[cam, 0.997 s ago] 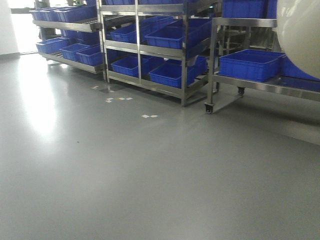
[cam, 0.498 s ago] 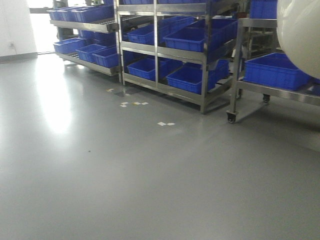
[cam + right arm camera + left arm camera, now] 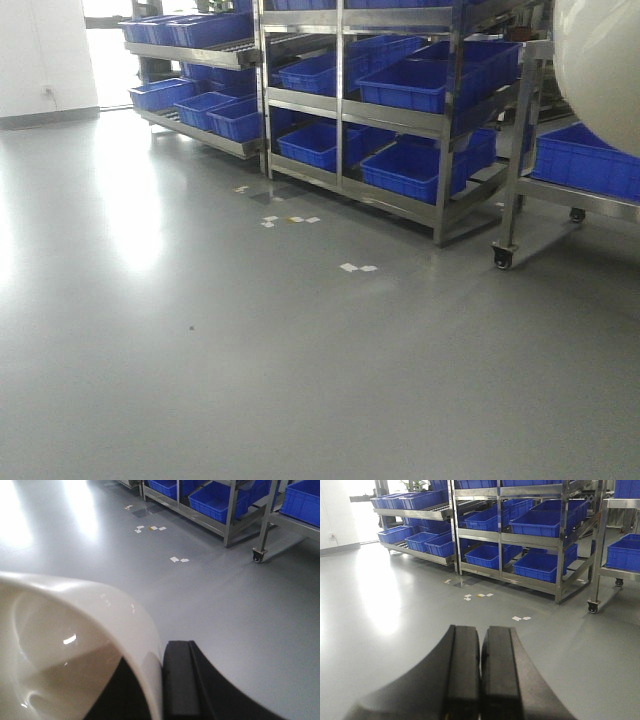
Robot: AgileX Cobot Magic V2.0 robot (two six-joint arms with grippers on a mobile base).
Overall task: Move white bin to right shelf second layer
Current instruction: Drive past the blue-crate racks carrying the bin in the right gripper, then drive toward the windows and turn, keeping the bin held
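The white bin (image 3: 600,70) hangs at the top right of the front view, glossy and cream-white. Its rim and inside fill the lower left of the right wrist view (image 3: 75,630). My right gripper (image 3: 159,680) is shut on the bin's wall, with one black finger (image 3: 180,680) outside and the other inside. My left gripper (image 3: 480,645) is shut with nothing in it, above the grey floor. The right shelf (image 3: 515,150), a wheeled steel rack, stands partly behind the bin. I cannot tell which level is its second layer.
Steel racks (image 3: 345,110) full of blue crates (image 3: 410,85) line the back, and another blue crate (image 3: 590,160) sits on the wheeled rack. A caster (image 3: 502,258) touches the floor. White tape marks (image 3: 358,268) dot the grey floor (image 3: 250,380).
The racks and floor marks have slid right and lower in the front view and look closer. The bin stays at the same spot at the top right.
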